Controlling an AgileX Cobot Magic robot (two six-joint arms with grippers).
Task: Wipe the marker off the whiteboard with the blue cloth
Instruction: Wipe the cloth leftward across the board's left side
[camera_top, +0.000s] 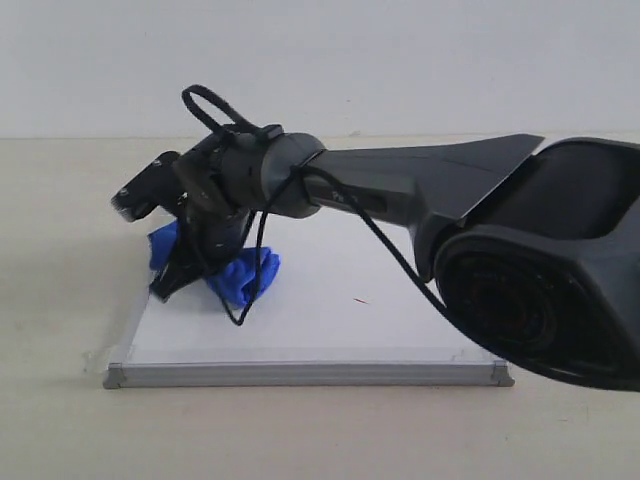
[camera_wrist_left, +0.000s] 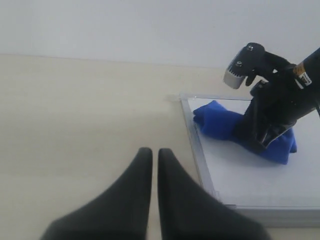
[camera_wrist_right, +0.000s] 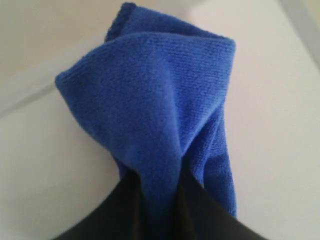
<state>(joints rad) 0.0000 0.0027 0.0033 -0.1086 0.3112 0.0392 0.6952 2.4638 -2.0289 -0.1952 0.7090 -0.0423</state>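
The whiteboard (camera_top: 330, 325) lies flat with its silver frame toward the front. On its far left part rests the blue cloth (camera_top: 240, 275), pinched by my right gripper (camera_top: 185, 272), which reaches across from the right. The same cloth (camera_wrist_right: 155, 115) bunches up between the black fingers (camera_wrist_right: 197, 210) in the right wrist view. A tiny red dash of marker (camera_top: 360, 301) shows on the board, right of the cloth; the squiggle is hidden or out of view. My left gripper (camera_wrist_left: 150, 152) hovers shut and empty over the table beside the board (camera_wrist_left: 250, 185), well away from the cloth (camera_wrist_left: 220, 122).
The beige table (camera_top: 60, 300) surrounds the board. The right arm's bulky body (camera_top: 540, 270) covers the board's right side, and its black cable (camera_top: 255, 270) hangs in front of the cloth. A pale wall stands behind.
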